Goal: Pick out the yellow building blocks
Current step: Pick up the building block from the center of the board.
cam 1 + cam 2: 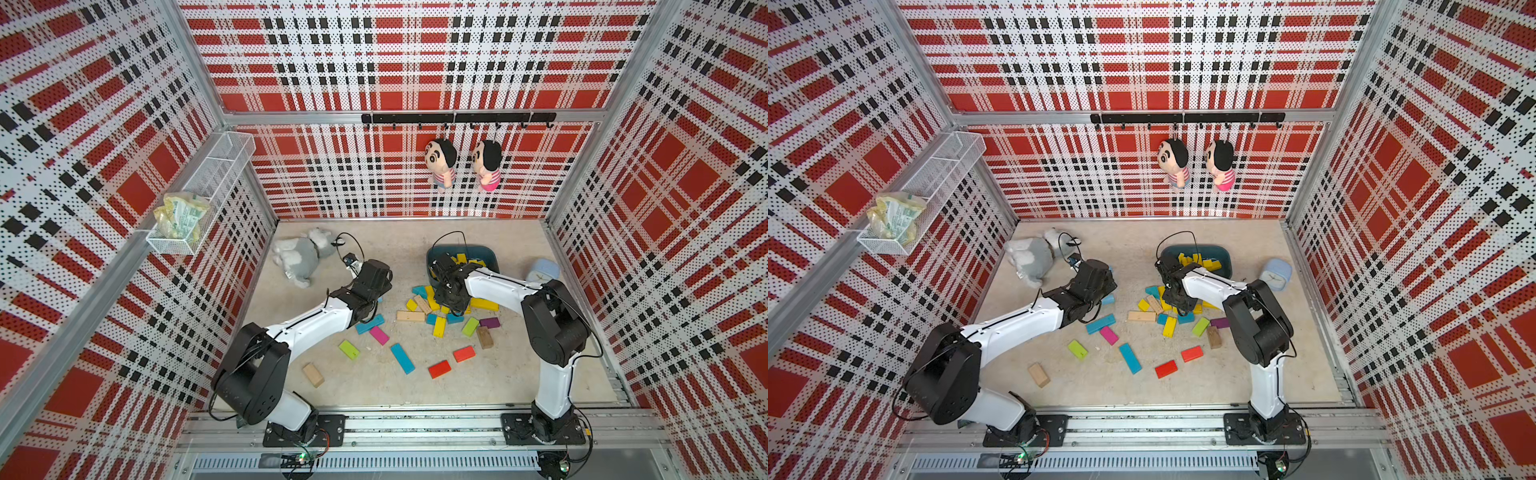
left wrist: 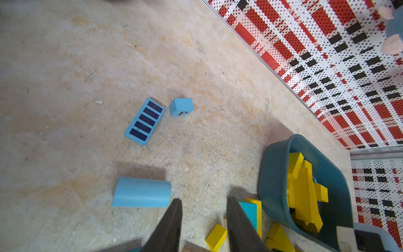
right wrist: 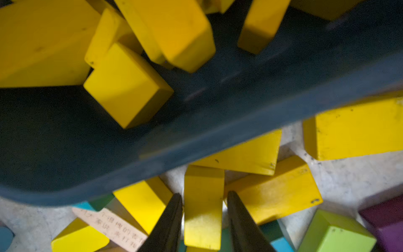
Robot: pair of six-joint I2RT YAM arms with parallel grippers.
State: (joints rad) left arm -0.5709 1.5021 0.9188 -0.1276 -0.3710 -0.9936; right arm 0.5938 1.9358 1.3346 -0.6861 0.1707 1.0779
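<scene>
Several yellow building blocks [image 1: 461, 259] lie piled in the dark teal bin [image 1: 492, 259], seen close in the right wrist view [image 3: 126, 87]. More yellow blocks lie loose on the floor in front of the bin, among them a long bar [image 1: 484, 304] and a short brick [image 1: 439, 327]. My right gripper [image 3: 205, 193] hangs over that pile just outside the bin wall [image 3: 239, 104]. Its fingers flank one yellow block [image 3: 204, 218], with a thin slit on each side. My left gripper [image 2: 205, 199] hovers over bare floor left of the bin [image 2: 274, 185], open and empty, with a small yellow block [image 2: 216, 237] beside one finger.
A light blue cylinder [image 2: 141, 192], a blue cube [image 2: 181, 107] and a striped blue block [image 2: 144, 121] lie ahead of the left gripper. Blue [image 1: 402, 358], red [image 1: 439, 369], lime [image 1: 349, 349], magenta [image 1: 379, 335] and tan [image 1: 313, 375] blocks are scattered in front. A grey plush [image 1: 301, 253] and a pale blue clock [image 1: 542, 270] sit at the back.
</scene>
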